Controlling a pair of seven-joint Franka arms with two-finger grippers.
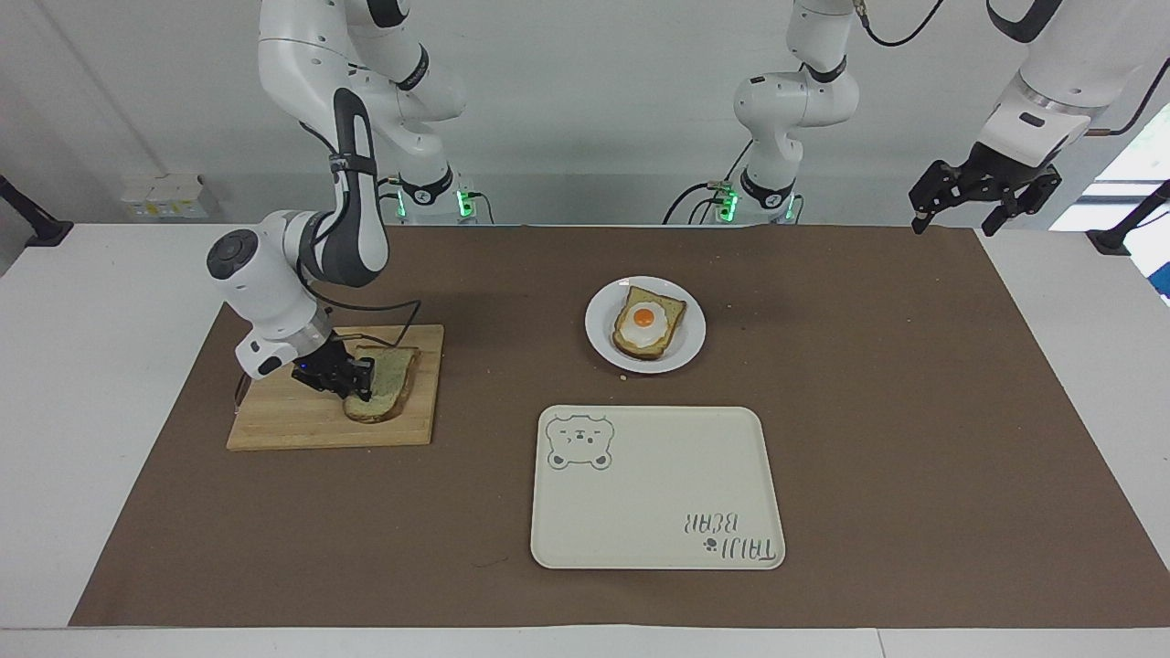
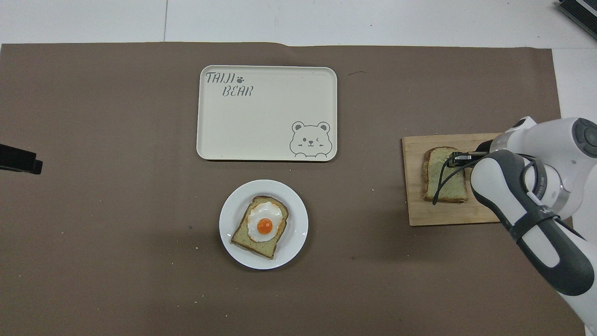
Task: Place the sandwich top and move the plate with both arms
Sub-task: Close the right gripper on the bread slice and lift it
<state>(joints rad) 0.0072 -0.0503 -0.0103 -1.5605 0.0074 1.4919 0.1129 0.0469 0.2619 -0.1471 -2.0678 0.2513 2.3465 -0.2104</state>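
Note:
The sandwich top (image 1: 388, 384) (image 2: 440, 179), a plain speckled slice, lies on a wooden cutting board (image 1: 302, 420) toward the right arm's end of the table. My right gripper (image 1: 355, 382) (image 2: 456, 158) is low over the board, shut on the slice's edge that faces the arm's wrist. The small white plate (image 1: 599, 334) (image 2: 298, 233) sits mid-table and carries a bread slice with a fried egg (image 1: 647, 322). My left gripper (image 1: 969, 206) hangs open and empty, high over the mat's corner by its own base, waiting.
A cream rectangular tray with a bear drawing (image 1: 658, 493) (image 2: 266, 116) lies farther from the robots than the plate. A brown mat (image 1: 914, 411) covers the table. A thin black cable trails from the right wrist across the board.

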